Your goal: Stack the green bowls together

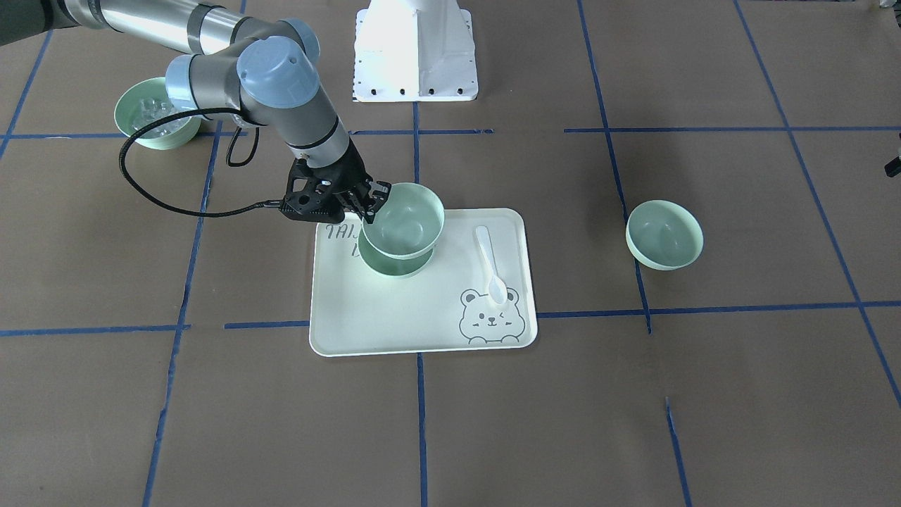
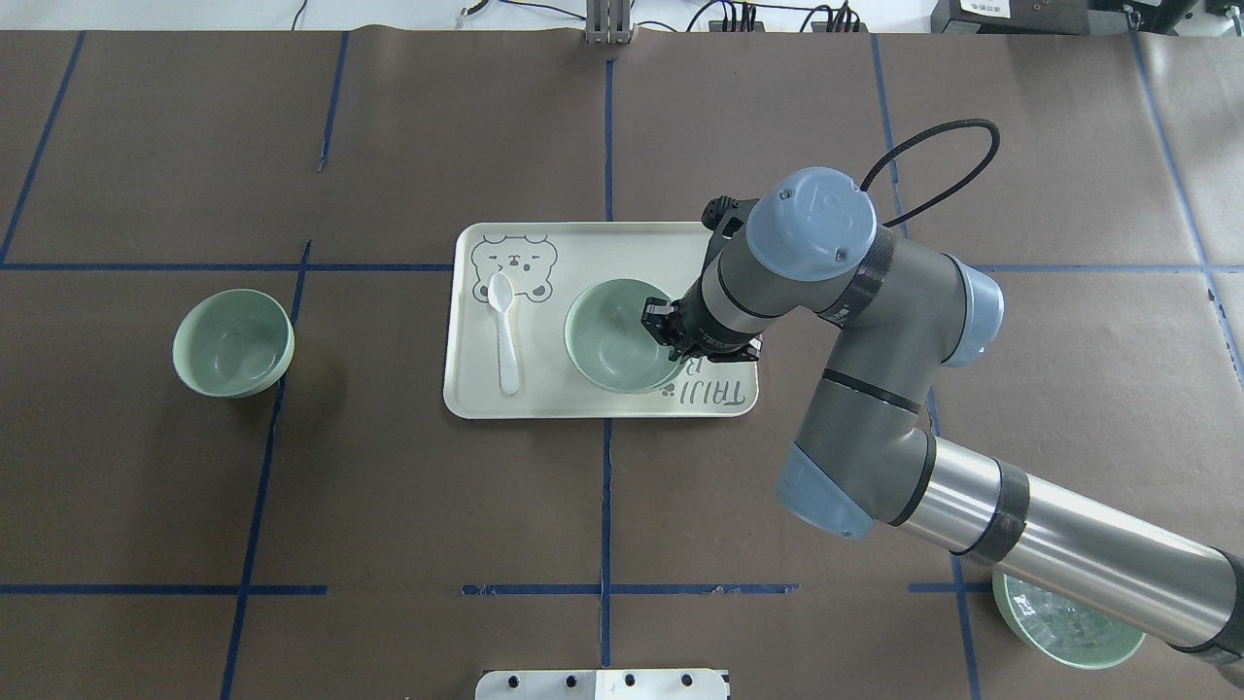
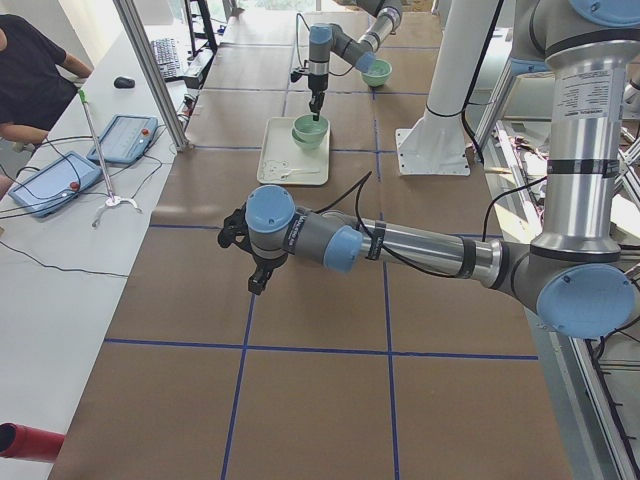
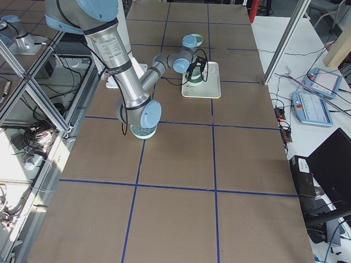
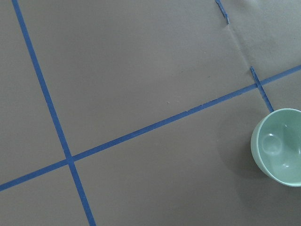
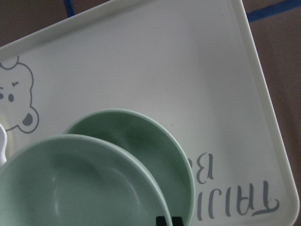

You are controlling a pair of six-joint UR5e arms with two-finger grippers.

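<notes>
The near right arm (image 4: 159, 66) reaches to the pale tray (image 4: 213, 90), its tool (image 4: 195, 69) at a green bowl (image 4: 192, 82) by the tray's robot-side edge. Beyond the tray stands a second bowl (image 4: 193, 40). Nearer than the tray, under the arm's elbow, a third bowl (image 4: 143, 131) sits on the brown tabletop (image 4: 175, 164).

I see three plain, pale mint-green bowls: the upper bowl (image 1: 405, 218), the lower bowl (image 1: 394, 266) and a lone bowl (image 1: 664, 234) toward the bench's left end. The tray (image 1: 394, 331) is cream with a grey bear (image 1: 491, 318) (grey lettering too). The spoon (image 1: 490, 262) is white, the right gripper (image 1: 373, 203) black, and the brown bench (image 1: 704, 422) is gridded with blue tape (image 1: 739, 308).
</notes>
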